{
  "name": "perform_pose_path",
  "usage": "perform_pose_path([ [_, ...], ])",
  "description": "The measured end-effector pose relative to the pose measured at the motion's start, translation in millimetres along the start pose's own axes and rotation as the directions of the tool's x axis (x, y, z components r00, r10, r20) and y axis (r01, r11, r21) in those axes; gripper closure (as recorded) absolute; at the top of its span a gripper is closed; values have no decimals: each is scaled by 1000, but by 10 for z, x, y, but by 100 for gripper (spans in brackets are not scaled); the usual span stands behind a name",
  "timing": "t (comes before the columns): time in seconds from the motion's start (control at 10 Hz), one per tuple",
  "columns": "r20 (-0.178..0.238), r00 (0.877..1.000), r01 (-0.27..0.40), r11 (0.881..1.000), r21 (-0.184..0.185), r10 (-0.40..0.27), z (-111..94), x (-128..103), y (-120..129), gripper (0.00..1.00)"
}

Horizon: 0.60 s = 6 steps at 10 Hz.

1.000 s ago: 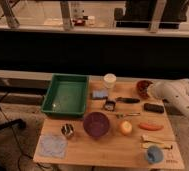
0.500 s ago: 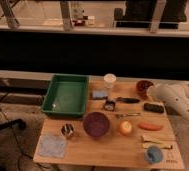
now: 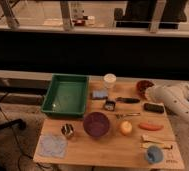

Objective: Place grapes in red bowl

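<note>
The red bowl point(image 3: 143, 87) stands at the back right of the wooden table point(image 3: 108, 145); only its left part shows. My white arm point(image 3: 174, 96) reaches in from the right and covers the rest of the bowl. The gripper point(image 3: 150, 94) is at the arm's left end, well above the height of the bowl's rim, and is mostly hidden by the arm. The grapes do not show in this view; I cannot tell whether they are under the arm or in the gripper.
A green tray point(image 3: 65, 95) sits at the back left, with a white cup point(image 3: 109, 80) beside it. A purple bowl point(image 3: 96, 124), an orange fruit point(image 3: 126, 128), a flat black rectangle point(image 3: 153, 107), a slim dark object point(image 3: 128, 100) and a blue cup point(image 3: 154, 154) lie nearby.
My arm has moved a little to the left and now covers more of the red bowl. The other things on the table have not moved.
</note>
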Motion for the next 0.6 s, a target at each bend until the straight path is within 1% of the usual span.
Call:
perform_pose_path([
  [0.2,3,1000,0,1000,0,0,-8,-7,18,99],
  [0.4,12,1000,6,1000,-2,-6,-7,-64,49,99],
  [0.6,13,1000,3,1000,1,-3,-28,-50,87,99],
])
